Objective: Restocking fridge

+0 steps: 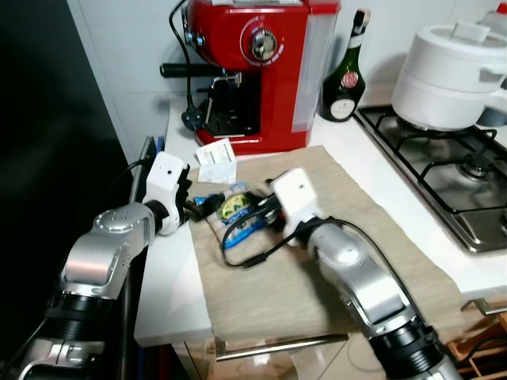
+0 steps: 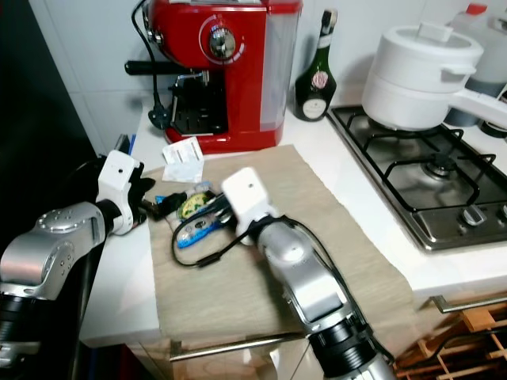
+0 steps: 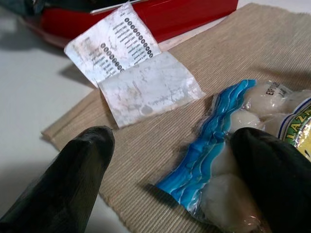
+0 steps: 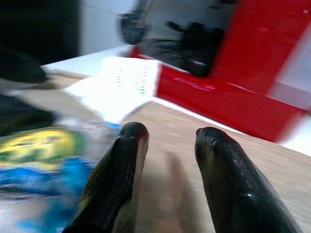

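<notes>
The red coffee machine [image 1: 257,71] is cut off at the top. A food packet [image 1: 234,212] lies on the tan mat [image 1: 317,277], partly hidden between the wide-open left gripper [image 3: 170,165] and slightly open, empty right gripper [image 4: 165,145].

I see a white desk [image 1: 170,293] under a white tiled wall [image 1: 135,55] at the upper left. A beige mat [image 1: 317,293] covers the centre. On the right is a steel gas hob [image 1: 444,182], and a dark surface [image 1: 47,158] fills the left edge.
</notes>
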Tool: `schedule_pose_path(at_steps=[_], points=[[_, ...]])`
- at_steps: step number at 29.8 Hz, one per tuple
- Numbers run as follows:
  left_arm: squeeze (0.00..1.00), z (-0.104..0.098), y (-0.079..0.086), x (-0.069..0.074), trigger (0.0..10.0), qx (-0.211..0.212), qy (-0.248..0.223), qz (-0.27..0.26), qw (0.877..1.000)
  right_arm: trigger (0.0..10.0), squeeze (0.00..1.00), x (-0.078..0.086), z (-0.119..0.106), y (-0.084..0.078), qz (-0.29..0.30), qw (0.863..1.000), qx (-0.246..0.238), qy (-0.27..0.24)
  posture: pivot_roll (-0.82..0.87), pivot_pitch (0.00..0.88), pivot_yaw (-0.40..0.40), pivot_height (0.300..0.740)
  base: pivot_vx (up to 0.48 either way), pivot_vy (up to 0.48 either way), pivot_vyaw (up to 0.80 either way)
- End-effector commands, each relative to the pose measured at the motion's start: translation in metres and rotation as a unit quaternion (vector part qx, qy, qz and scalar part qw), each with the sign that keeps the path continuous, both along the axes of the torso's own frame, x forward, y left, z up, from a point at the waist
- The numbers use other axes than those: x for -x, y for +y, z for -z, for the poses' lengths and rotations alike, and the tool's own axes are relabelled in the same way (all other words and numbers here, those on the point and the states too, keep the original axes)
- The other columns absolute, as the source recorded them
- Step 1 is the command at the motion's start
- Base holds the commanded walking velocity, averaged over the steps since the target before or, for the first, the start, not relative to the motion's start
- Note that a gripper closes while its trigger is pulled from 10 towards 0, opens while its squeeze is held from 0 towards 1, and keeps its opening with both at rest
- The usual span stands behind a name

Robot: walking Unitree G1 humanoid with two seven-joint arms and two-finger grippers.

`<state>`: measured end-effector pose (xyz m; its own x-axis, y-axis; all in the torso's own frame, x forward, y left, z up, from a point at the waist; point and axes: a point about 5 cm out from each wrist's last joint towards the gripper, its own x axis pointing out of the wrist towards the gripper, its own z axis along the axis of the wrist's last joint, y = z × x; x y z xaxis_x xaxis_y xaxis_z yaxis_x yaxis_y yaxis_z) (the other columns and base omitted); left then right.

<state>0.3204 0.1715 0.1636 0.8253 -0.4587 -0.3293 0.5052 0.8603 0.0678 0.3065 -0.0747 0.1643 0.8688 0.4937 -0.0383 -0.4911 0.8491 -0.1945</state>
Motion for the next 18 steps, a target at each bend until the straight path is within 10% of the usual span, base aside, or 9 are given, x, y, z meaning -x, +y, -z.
schedule_pose_path(at_steps=[1, 15, 16, 18], points=[[0.0, 0.025, 0.002, 0.008, 10.0, -0.036, 0.058, -0.007, 0.998, 0.0, 0.0, 0.0, -0.001, -0.004, 0.014, 1.0, -0.026, 0.003, -0.07, 0.0, 0.023, 0.74, 0.0, 0.0, 0.0], [0.0, 0.014, -0.007, 0.014, 10.0, 0.033, 0.027, -0.014, 0.999, 0.0, 0.0, -0.003, -0.022, 0.001, 0.017, 0.995, -0.095, -0.039, -0.07, 0.0, 0.029, 0.74, 0.0, 0.0, 0.0], [0.0, 0.015, -0.007, 0.015, 10.0, 0.031, 0.023, -0.013, 0.999, 8.2, 0.0, -0.002, -0.019, 0.0, 0.016, 0.994, -0.103, -0.025, -0.07, 0.0, 0.024, 0.74, 0.0, 0.0, 0.0], [0.0, 0.013, -0.006, 0.017, 10.0, 0.032, 0.011, -0.014, 0.999, 10.0, 0.0, -0.002, -0.015, -0.006, 0.025, 0.993, -0.111, -0.006, -0.07, 0.0, 0.021, 0.74, 0.0, 0.0, 0.0]])
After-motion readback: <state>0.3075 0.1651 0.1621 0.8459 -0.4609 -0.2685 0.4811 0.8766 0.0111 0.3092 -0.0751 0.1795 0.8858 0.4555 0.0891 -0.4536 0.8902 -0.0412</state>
